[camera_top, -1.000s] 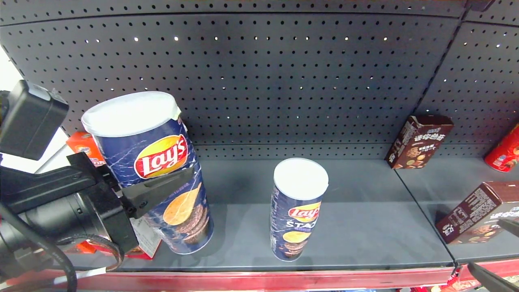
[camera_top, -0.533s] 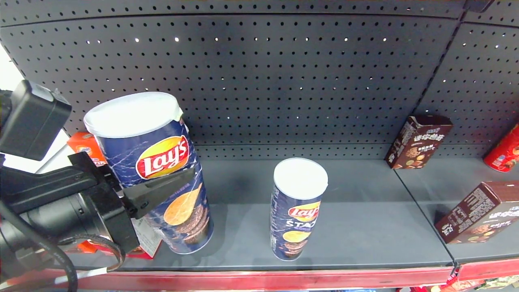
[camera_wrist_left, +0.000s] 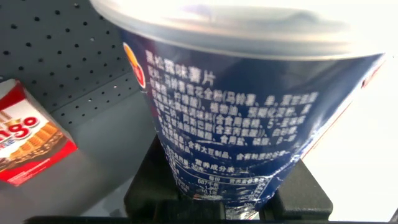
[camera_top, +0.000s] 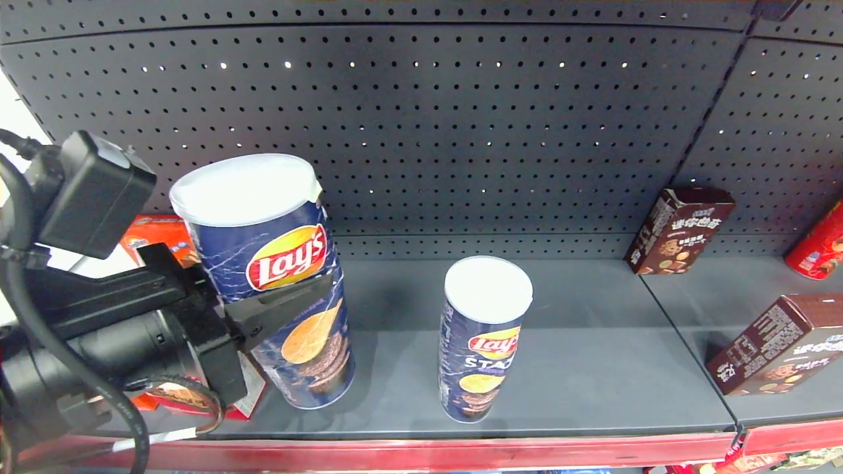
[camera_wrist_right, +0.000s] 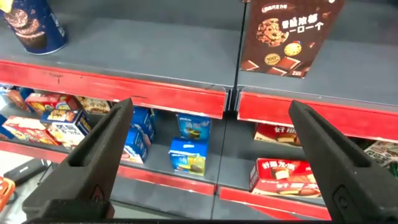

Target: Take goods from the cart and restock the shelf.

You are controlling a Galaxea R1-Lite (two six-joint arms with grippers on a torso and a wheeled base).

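Free shelf (camera_top: 593, 375) right of upright can (camera_top: 484, 342)

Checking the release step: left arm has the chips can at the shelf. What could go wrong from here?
1. The held can looks tilted in the left gripper, its base near the front of the shelf; released so, it may topple off.
2. The red box sits close behind the gripper; withdrawing could snag it.

A dark grey pegboard back panel (camera_top: 421, 131) rises behind the grey shelf (camera_top: 593, 355), and small points of light shine through some of its holes (most in 1 upper row). A red strip (camera_top: 421, 453) edges the front. A seam (camera_top: 691, 342) splits the deck into 2 bays. White light (camera_top: 12, 112) shows past the panel's left end. A lower tier (camera_wrist_right: 231, 163) sits beneath.
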